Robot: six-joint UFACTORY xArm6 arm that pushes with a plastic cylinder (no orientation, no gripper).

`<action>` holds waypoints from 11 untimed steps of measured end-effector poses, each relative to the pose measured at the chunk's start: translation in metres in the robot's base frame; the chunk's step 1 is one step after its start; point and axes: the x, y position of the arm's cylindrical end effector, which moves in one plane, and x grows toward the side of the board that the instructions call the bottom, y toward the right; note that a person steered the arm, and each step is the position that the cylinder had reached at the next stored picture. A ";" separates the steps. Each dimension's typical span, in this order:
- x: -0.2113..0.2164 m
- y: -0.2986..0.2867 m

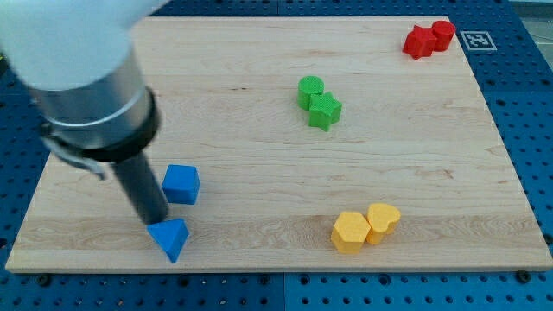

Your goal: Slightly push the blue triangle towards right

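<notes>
The blue triangle [170,238] lies near the view's bottom left of the wooden board [259,173]. My tip [155,224] is at the triangle's upper left edge, touching or almost touching it. A blue cube [181,184] sits just above the triangle, to the right of my rod.
A green cylinder [310,88] and a green star block [325,111] touch each other at the upper middle. Two yellow blocks [350,232] [383,221] sit side by side at the bottom right. Two red blocks [420,41] [442,34] sit at the top right corner, next to a marker tag [474,40].
</notes>
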 end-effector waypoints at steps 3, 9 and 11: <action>0.046 0.058; 0.028 0.066; 0.027 0.067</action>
